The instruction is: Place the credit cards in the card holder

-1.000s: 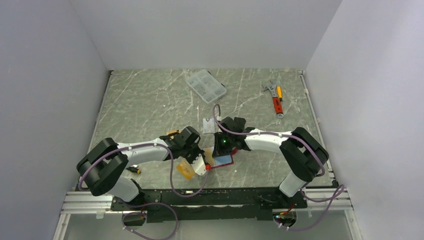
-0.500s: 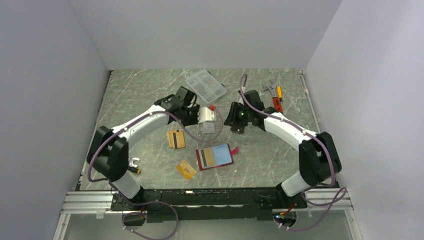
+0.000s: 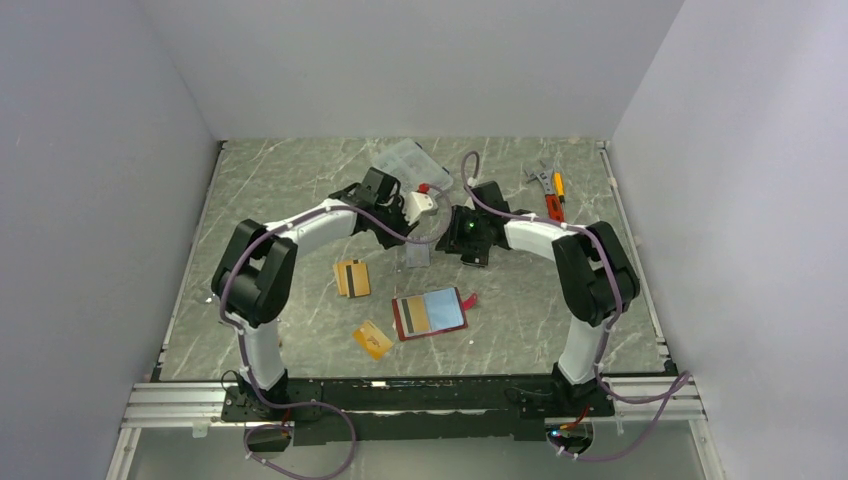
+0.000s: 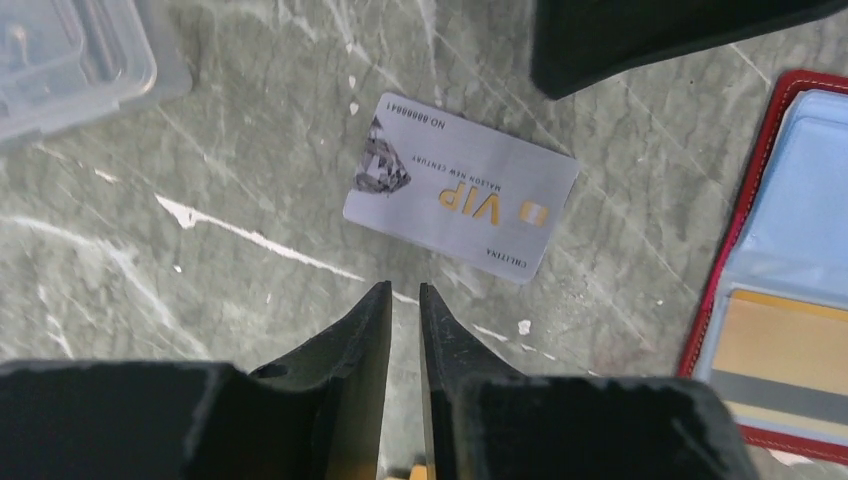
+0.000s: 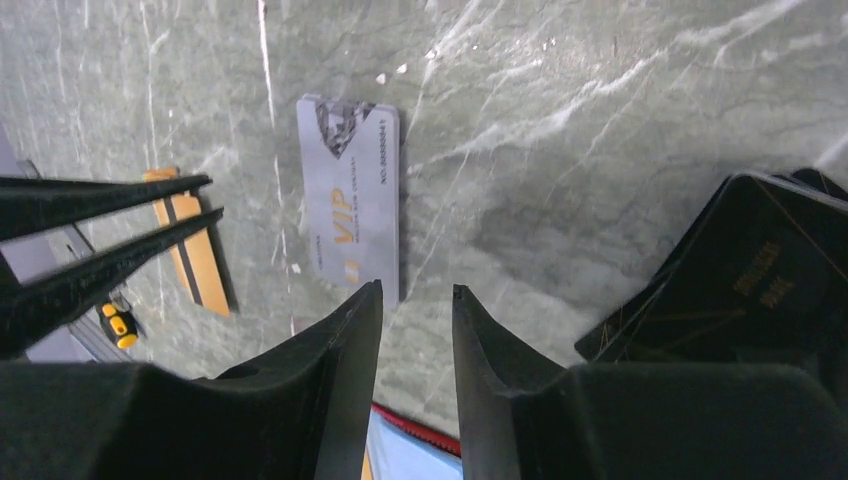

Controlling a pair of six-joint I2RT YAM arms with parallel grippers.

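well, we see the silver-grey card (image 4: pixel 460 200) lying flat on the marble table (image 3: pixel 300 200), between the clear plastic box (image 3: pixel 405 160) and the card holder (image 3: pixel 447 307). our left gripper (image 4: pixel 403 290) hovers just beside the card's long edge, its fingers only a sliver apart with nothing between them. our right gripper (image 5: pixel 418 290) hangs at the card's short end, fingers a little wider apart, also empty. the red holder lies open, light blue inside up, with one orange card (image 3: pixel 415 317) bearing a dark stripe already tucked in its left half. left of it, loose on the table, lie a striped card (image 3: pixel 351 277) and a plain card (image 3: pixel 372 339), both orange. some black cards sit just beside our right gripper.
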